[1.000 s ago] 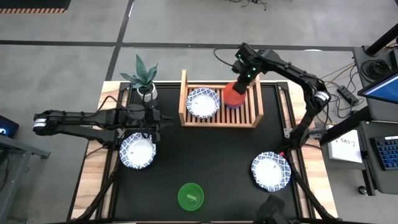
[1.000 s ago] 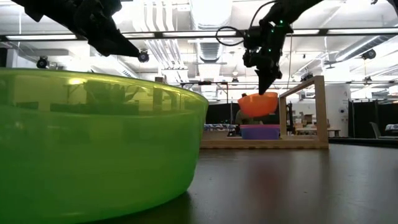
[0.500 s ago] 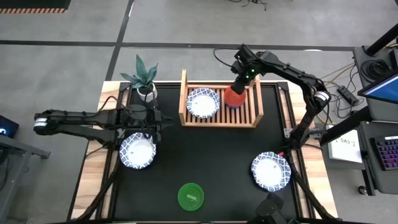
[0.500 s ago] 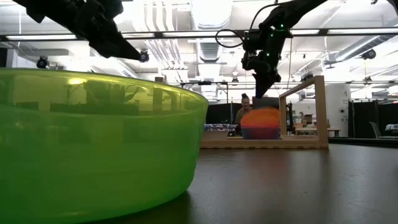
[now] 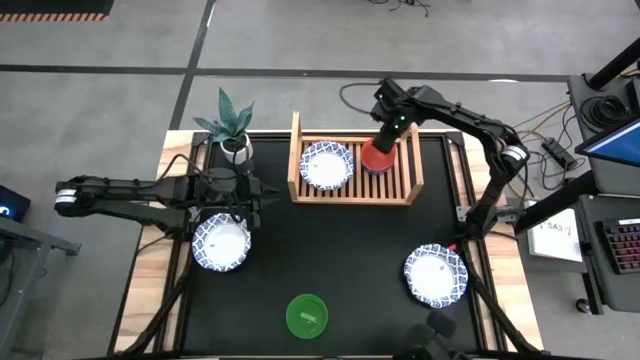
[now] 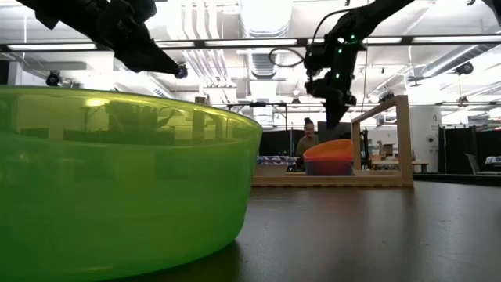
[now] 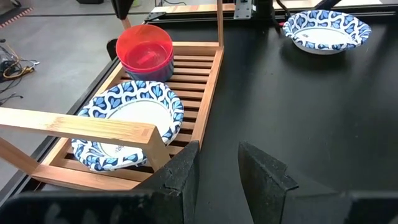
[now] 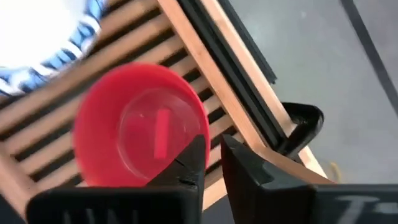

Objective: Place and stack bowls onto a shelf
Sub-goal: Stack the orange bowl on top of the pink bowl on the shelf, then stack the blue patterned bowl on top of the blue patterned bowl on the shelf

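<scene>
The red bowl (image 5: 378,158) sits tilted in a magenta bowl (image 6: 327,167) at the right end of the wooden shelf (image 5: 400,186). It also shows in the right wrist view (image 8: 140,134). My right gripper (image 8: 213,158) hangs just above the red bowl's far rim, its fingers a narrow gap apart and empty. One white, blue-rimmed bowl (image 5: 326,165) lies on the shelf's left part. My left gripper (image 7: 219,171) is open and empty over the table's left side, by another white bowl (image 5: 221,242). A third white bowl (image 5: 436,275) and the green bowl (image 5: 307,315) lie on the table. No teal bowl shows.
A small potted plant (image 5: 235,140) stands at the far left, beside the shelf's raised left rail (image 5: 295,155). The green bowl fills the low view's left half (image 6: 117,180). A person shows in the room beyond the shelf (image 6: 309,137).
The red bowl, held lifted below my right gripper above the magenta bowl, has dropped into it and rests there tilted. My right gripper has let go of it and drawn up a little, clear of the rim.
</scene>
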